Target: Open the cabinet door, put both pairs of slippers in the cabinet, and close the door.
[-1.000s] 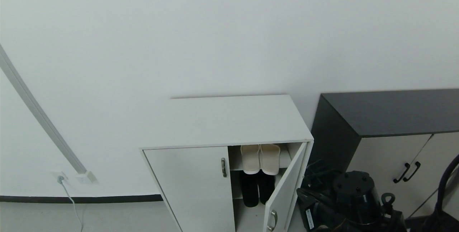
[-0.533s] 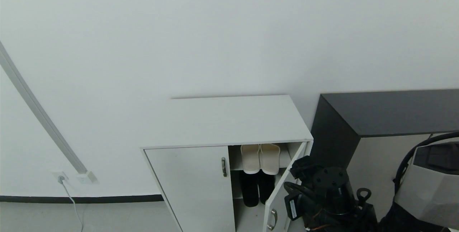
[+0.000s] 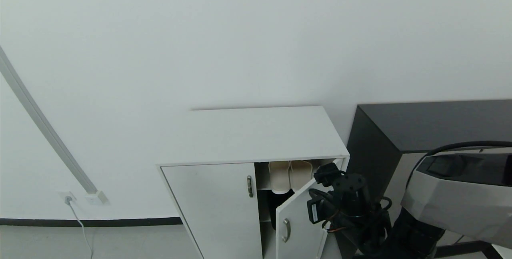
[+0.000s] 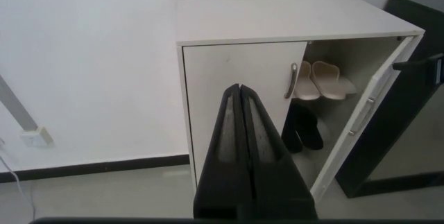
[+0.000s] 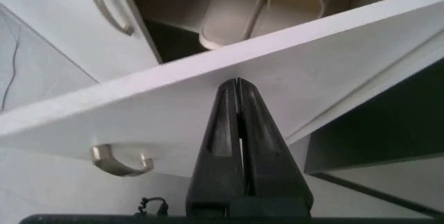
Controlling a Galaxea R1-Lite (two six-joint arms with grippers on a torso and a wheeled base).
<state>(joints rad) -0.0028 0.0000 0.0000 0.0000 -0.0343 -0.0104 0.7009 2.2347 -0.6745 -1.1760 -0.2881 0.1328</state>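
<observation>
The white cabinet [image 3: 256, 135] has its left door [image 3: 212, 207] closed and its right door [image 3: 296, 219] standing partly ajar. Cream slippers [image 3: 289, 174] sit on the upper shelf, with black slippers [image 3: 272, 211] on the shelf below, half hidden by the door. My right gripper [image 3: 326, 175] is shut and its tips [image 5: 238, 85] press against the outer face of the right door [image 5: 173, 120] near its top, above the handle [image 5: 121, 163]. My left gripper [image 4: 240, 89] is shut on nothing and hangs well in front of the left door [image 4: 208, 78]. The left wrist view also takes in both pairs [image 4: 322, 80] [image 4: 304, 127].
A black-topped cabinet [image 3: 432, 123] stands right next to the white one. A wall socket with a cable [image 3: 68, 201] and a slanted conduit [image 3: 40, 123] are on the wall at the left. Bare floor [image 4: 104, 189] lies before the cabinet.
My right arm has moved left against the right door. The door has swung from wide open to about half closed, covering most of the black slippers.
</observation>
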